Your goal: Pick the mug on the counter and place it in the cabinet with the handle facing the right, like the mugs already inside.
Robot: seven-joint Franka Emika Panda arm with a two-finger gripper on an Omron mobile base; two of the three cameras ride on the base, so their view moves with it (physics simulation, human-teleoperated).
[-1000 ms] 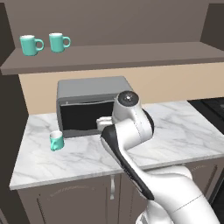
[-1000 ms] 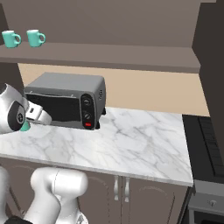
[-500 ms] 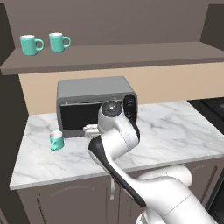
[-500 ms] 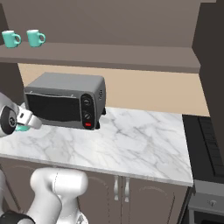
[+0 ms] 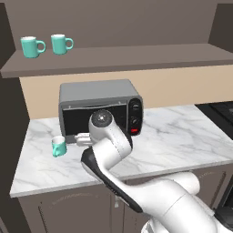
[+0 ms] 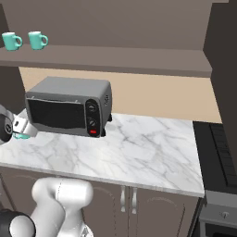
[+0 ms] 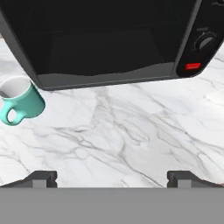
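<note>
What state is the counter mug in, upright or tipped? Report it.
Upright. The mug stands on its base on the counter, white inside open upward and empty, beside the toaster oven.

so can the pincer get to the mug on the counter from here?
Probably yes. The mug stands upright on bare counter beside the toaster oven, and nothing lies between it and the open pincer.
</note>
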